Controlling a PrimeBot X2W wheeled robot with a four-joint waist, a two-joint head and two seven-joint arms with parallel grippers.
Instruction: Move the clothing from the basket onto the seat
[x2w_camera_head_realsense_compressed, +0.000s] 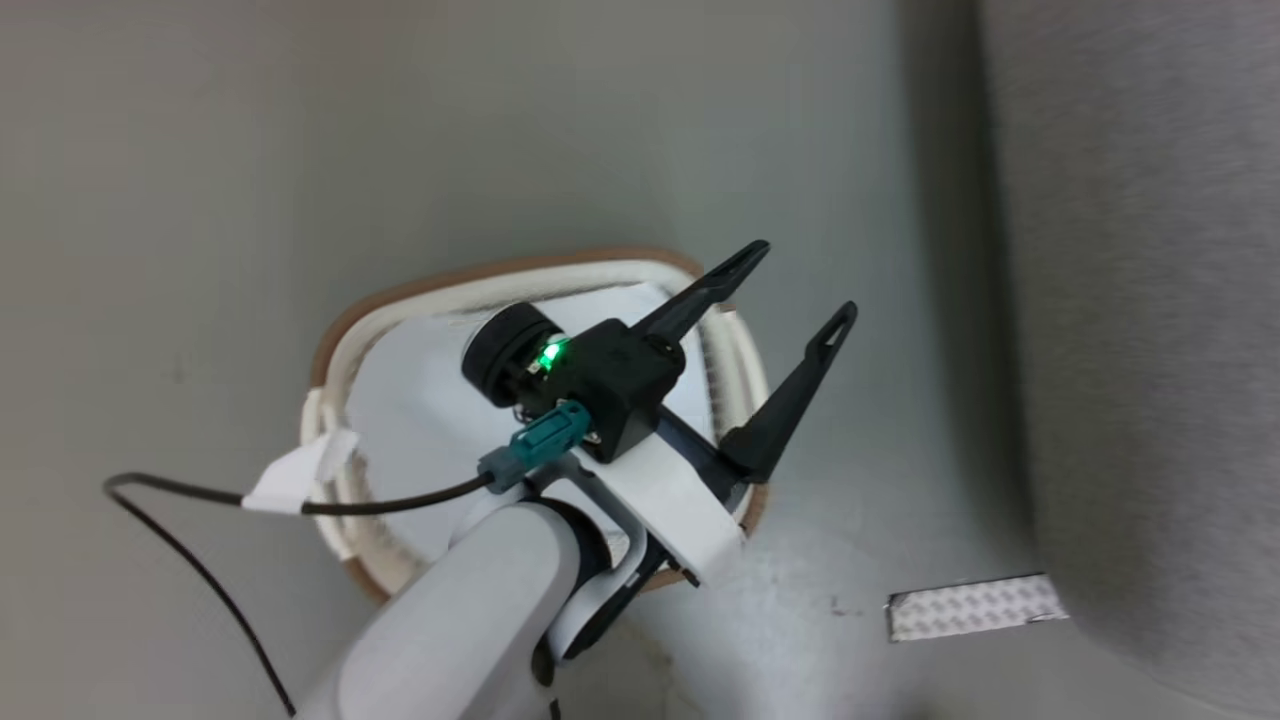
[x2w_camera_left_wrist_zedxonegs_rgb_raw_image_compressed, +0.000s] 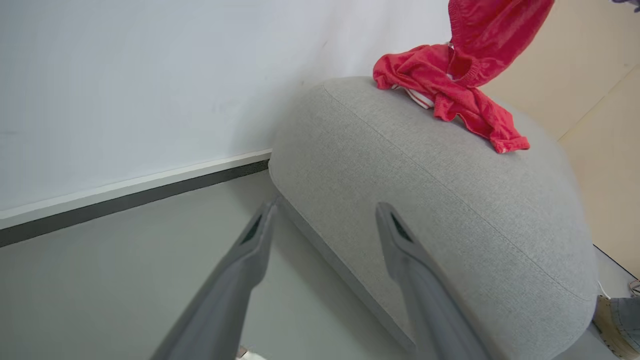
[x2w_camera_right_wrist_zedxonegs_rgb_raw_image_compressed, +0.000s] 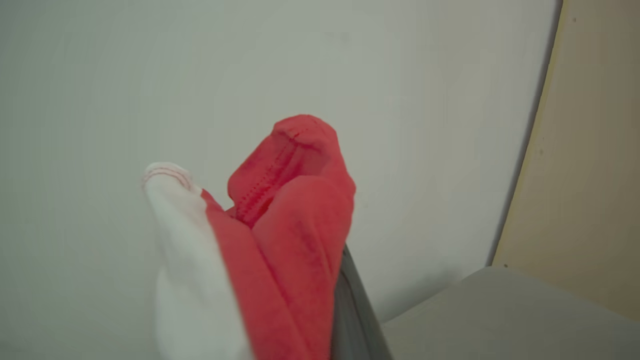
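left gripper (x2w_camera_head_realsense_compressed: 805, 278) spread wide above basket (x2w_camera_head_realsense_compressed: 500, 268), seat (x2w_camera_head_realsense_compressed: 1150, 300) to its right | right gripper (x2w_camera_right_wrist_zedxonegs_rgb_raw_image_compressed: 345, 300) pressed shut, pinching red-and-white clothing (x2w_camera_right_wrist_zedxonegs_rgb_raw_image_compressed: 285, 225), held up before wall (x2w_camera_right_wrist_zedxonegs_rgb_raw_image_compressed: 150, 75) | seat top: red garment (x2w_camera_left_wrist_zedxonegs_rgb_raw_image_compressed: 450, 95) lying crumpled, second garment (x2w_camera_left_wrist_zedxonegs_rgb_raw_image_compressed: 495, 30) hanging just over it | pale tape strip (x2w_camera_head_realsense_compressed: 975, 605) on floor (x2w_camera_head_realsense_compressed: 200, 200) beside seat

Even, diffuse light; soft shadows; close clothing (x2w_camera_right_wrist_zedxonegs_rgb_raw_image_compressed: 290, 225) perhaps slightly blurred.

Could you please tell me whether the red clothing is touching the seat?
Touching. The left wrist view shows the red clothing lying crumpled on the seat, on its rounded top, with no gap beneath it.
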